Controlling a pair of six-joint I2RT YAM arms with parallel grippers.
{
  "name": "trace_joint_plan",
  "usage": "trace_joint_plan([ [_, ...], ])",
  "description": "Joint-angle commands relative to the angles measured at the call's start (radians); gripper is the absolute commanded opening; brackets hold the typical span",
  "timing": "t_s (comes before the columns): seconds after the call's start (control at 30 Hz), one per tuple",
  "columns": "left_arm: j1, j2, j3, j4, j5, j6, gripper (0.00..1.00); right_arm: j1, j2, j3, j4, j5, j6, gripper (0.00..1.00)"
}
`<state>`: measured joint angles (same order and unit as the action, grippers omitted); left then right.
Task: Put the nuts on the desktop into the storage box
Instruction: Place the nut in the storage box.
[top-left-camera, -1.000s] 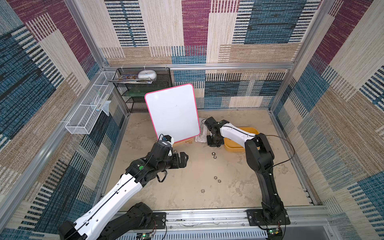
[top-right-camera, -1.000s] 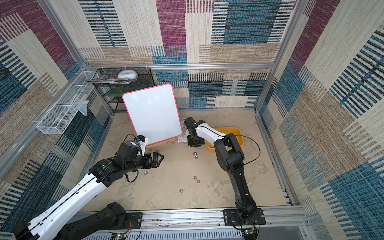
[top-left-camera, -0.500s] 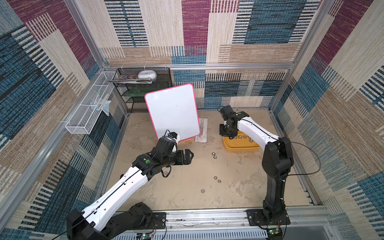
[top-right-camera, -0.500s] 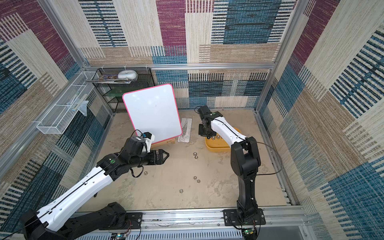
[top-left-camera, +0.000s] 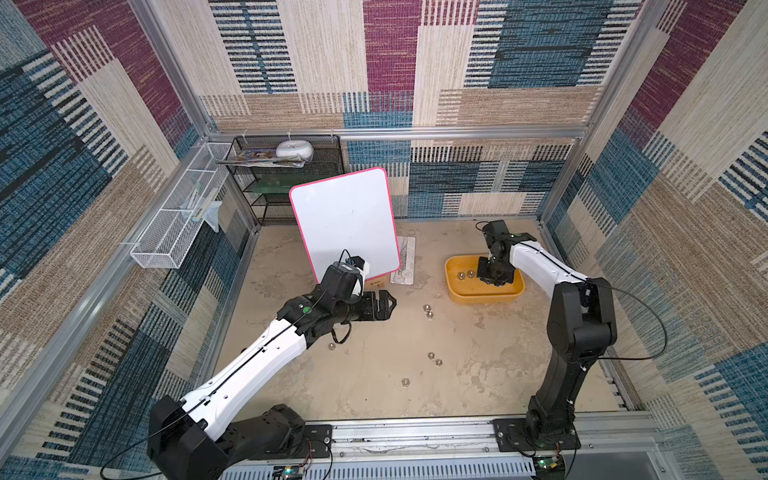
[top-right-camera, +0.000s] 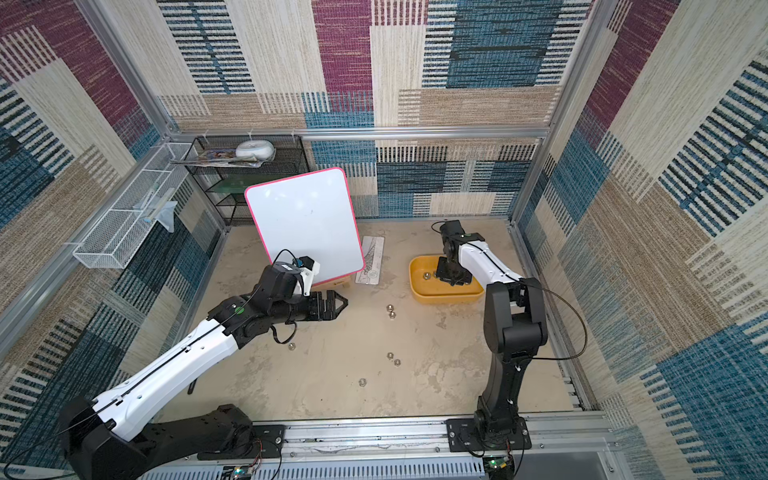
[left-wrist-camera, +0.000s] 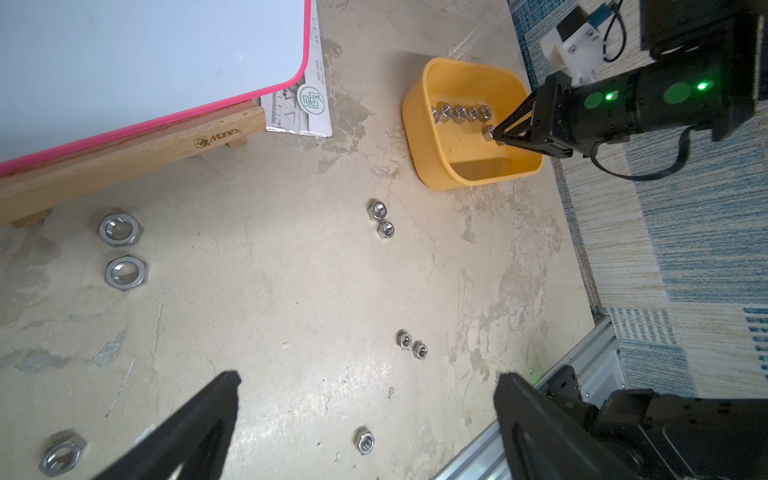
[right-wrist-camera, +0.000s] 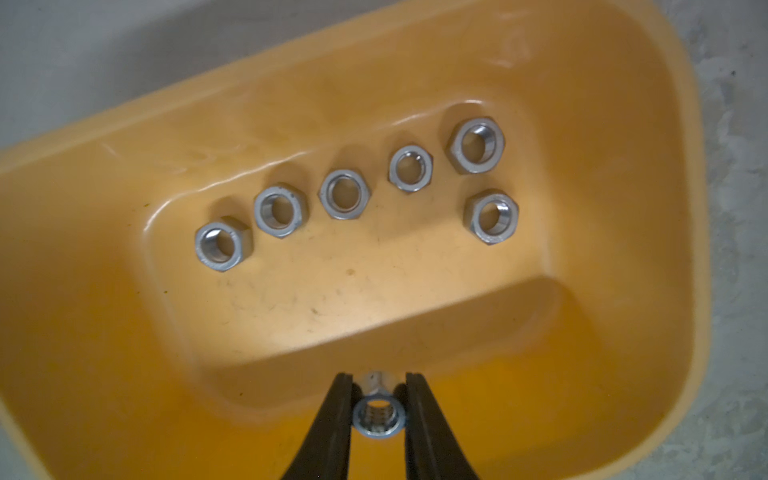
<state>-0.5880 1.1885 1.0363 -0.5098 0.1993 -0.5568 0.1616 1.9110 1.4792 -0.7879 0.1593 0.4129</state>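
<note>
Right gripper (right-wrist-camera: 379, 388): your jaws were clenched on one hex nut (right-wrist-camera: 379, 417), pinched across its flats, bore toward the wrist camera. Location: inside the storage box (right-wrist-camera: 615, 208), by one long wall. Whether the nut touched the floor, you could not tell.

Box contents: six nuts (right-wrist-camera: 344, 194) lay flat on the floor, five in a slanted row along the opposite long wall and a sixth just beside the row's end, all well apart from the held one. Only the right wrist view gave you that count. In both top views the gripper covered part of the box, and at most two nuts (top-left-camera: 465, 274) (top-right-camera: 426, 274) showed beside it.

Desktop (top-left-camera: 374, 395), loose stock: the left wrist view listed eight pieces for you.
- A close pair (left-wrist-camera: 381, 219) near the box.
- A second pair (left-wrist-camera: 411, 345) farther out.
- A single (left-wrist-camera: 364, 440).
- Two large nuts (left-wrist-camera: 120, 228) beside the wooden stand (left-wrist-camera: 124, 166).
- One more (left-wrist-camera: 62, 457) at the frame's corner.

The two large ones did not show in the top views.

Left gripper (left-wrist-camera: 365, 390): jaws spread wide with nothing between them, above the desktop and well apart from the box.

Surroundings: a pink-edged whiteboard (top-left-camera: 345, 224) leaned on the stand, with a ruler packet (top-left-camera: 405, 259) flat between it and the box.
</note>
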Motion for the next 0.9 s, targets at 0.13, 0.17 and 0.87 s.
trace_joint_plan([
  [0.13,-0.005,0.044,0.041,0.032,0.038,0.032,1.0,-0.045,0.062,0.011,0.056,-0.004,-0.027,0.25],
  [0.17,-0.005,0.055,0.047,0.033,0.041,0.035,1.0,-0.049,0.073,0.018,0.059,-0.002,-0.029,0.25],
  [0.87,-0.009,0.119,0.1,0.011,0.021,0.053,1.0,-0.079,0.221,0.129,0.052,-0.007,-0.052,0.27],
])
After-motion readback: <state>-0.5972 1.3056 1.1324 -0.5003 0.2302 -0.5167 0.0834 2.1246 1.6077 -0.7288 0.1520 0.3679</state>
